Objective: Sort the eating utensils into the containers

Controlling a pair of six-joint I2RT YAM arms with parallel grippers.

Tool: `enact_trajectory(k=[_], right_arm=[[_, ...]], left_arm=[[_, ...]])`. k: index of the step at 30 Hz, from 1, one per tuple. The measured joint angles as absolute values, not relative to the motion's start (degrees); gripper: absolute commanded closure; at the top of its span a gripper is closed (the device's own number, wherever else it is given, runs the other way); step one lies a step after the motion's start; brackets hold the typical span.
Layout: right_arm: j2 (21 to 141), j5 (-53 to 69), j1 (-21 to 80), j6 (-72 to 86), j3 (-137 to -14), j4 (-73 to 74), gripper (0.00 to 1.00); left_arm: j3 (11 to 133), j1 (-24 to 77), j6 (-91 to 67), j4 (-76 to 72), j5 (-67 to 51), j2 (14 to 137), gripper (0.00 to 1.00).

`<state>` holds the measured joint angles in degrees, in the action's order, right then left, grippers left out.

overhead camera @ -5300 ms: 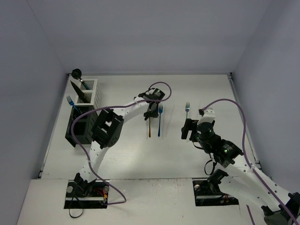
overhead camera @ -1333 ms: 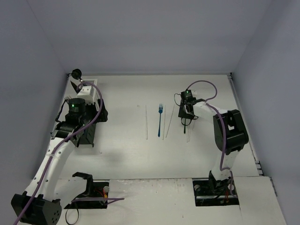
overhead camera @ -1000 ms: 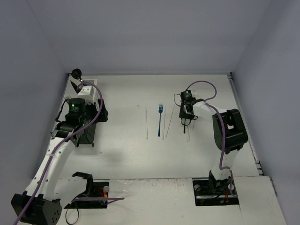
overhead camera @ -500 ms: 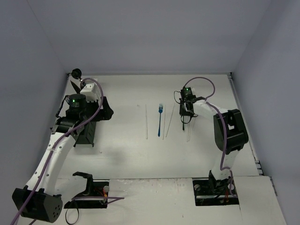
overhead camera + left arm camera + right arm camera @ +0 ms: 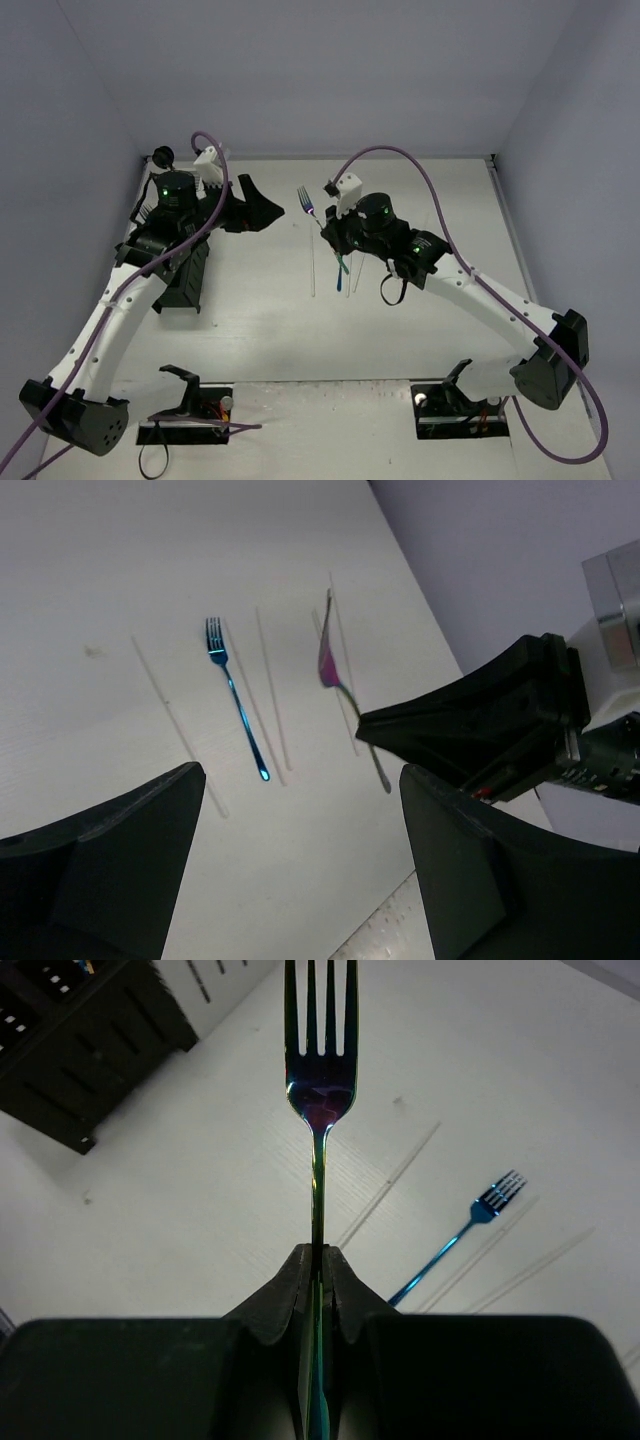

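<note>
Above the middle of the counter (image 5: 450, 200), toward its far edge, an iridescent fork (image 5: 307, 202) is hanging clear of the surface. The right gripper (image 5: 331, 230) is pinching it by the handle. In the right wrist view the iridescent fork (image 5: 320, 1100) is standing straight out from the closed fingers (image 5: 343, 1282). Its four tines are shading from green through blue to purple at the neck. The left wrist view is catching the head of the iridescent fork (image 5: 328, 665) as pinkish purple, with the handle running back into the right gripper (image 5: 375, 725).

Under it, a blue fork (image 5: 340, 272) is lying flat, tines toward the far edge, with pale chopsticks (image 5: 313, 262) lying parallel on either side. A black caddy and a white caddy are standing along the left edge. The left gripper (image 5: 263, 208) is reaching out from over them toward the middle, and its jaws are spread wide apart with nothing between them.

Half a second earlier the right gripper was sitting low, right of the chopsticks, with its arm folded back. It is now stretching across to the centre with the fork lifted. The left gripper was hovering right at the caddies and is now extending well past them. The blue fork and chopsticks are lying where they were.
</note>
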<state>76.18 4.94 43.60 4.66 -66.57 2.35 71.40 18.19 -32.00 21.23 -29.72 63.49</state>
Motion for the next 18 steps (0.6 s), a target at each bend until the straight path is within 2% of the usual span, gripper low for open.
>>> enact_trajectory(k=[5,11,13,17,18], right_arm=[[76.1,7.0,47.3,4.4,-66.6,1.7,1.0],[76.1,8.3,49.4,4.6,-66.6,0.3,1.0],[76.1,8.4,49.6,4.6,-66.6,0.0,1.0],[76.1,8.4,49.6,4.7,-66.6,-0.3,0.99],[76.1,8.4,49.6,4.7,-66.6,-0.3,0.97]], left_arm=[[71.7,23.5,-32.5,19.0,-27.0,65.7,0.26],[72.5,27.5,-32.1,18.4,-22.0,68.4,0.37],[72.8,28.5,-31.7,18.4,-19.9,69.3,0.5],[72.9,29.8,-30.7,18.6,-16.4,70.4,0.91],[72.9,30.2,-30.3,18.7,-15.5,70.5,0.97]])
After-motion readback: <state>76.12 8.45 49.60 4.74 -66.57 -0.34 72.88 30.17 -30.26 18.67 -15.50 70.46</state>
